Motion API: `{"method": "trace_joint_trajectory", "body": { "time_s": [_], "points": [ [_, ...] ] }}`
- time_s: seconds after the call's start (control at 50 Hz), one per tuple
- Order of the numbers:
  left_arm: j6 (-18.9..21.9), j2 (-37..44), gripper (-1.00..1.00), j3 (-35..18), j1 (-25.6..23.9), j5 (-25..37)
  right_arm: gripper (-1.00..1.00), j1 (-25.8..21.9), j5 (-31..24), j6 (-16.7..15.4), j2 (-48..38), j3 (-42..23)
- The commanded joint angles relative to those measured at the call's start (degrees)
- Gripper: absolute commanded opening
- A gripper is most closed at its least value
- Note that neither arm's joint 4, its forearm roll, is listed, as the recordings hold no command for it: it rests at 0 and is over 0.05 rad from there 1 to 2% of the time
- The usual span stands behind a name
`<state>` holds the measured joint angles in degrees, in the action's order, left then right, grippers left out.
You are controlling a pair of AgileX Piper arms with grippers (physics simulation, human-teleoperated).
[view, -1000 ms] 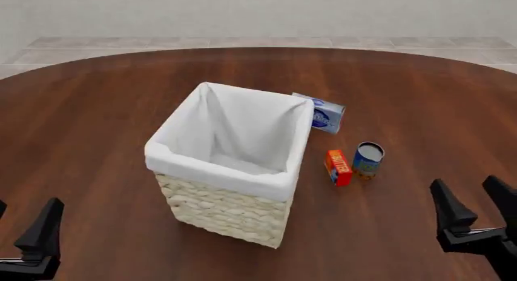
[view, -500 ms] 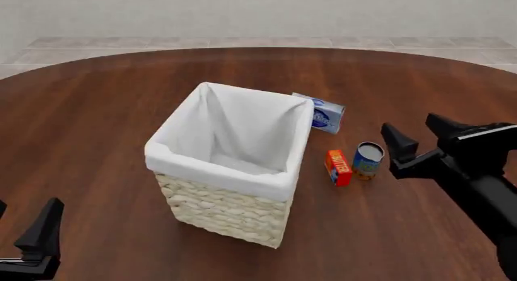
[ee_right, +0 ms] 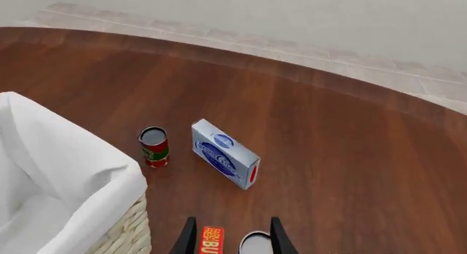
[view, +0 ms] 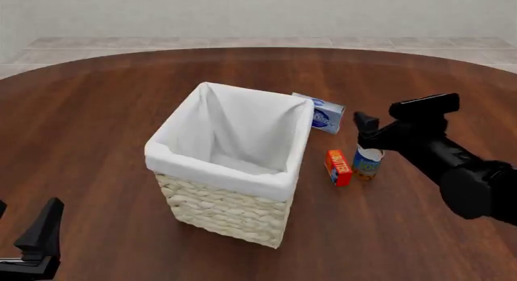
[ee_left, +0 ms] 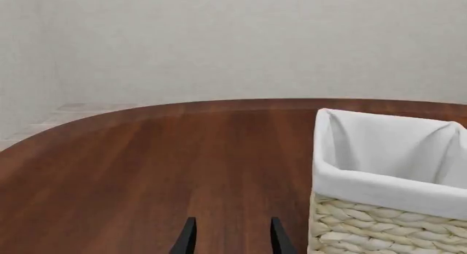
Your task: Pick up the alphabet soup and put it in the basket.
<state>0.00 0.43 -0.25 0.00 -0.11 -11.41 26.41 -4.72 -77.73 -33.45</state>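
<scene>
1. Right gripper (view: 367, 131) hangs just over the soup can (view: 367, 161), fingers spread apart with nothing in them. My guess: it's lining up to drop around the can.
2. The can sits on the table (view: 97, 111) right beside a red-orange box (view: 339, 167), so there's little room on that side.
3. Left gripper (view: 36, 238) idles near the table edge, also spread and empty.
4. The basket (view: 226, 211) is chunky woven wicker with a soft white liner; the can is smooth with a flat metal top.
5. A blue-white box (view: 326, 115) stands behind.
</scene>
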Motion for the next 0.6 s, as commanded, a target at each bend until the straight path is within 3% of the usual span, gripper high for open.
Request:
{"method": "trace_joint_trajectory", "body": {
  "time_s": [0.02, 0.28, 0.6],
  "points": [
    [0.00, 0.00, 1.00, 0.00, 0.00, 0.00, 1.00, 1.32, -0.98, 0.06, -6.90, -3.82],
    [0.00, 0.00, 1.00, 0.00, 0.00, 0.00, 1.00, 3.27, -1.36, -1.21, -8.65, -3.04],
    [0.00, 0.00, 1.00, 0.00, 0.00, 0.00, 1.00, 3.59, -0.18, -0.28, -9.11, -0.01]
  ]
}}
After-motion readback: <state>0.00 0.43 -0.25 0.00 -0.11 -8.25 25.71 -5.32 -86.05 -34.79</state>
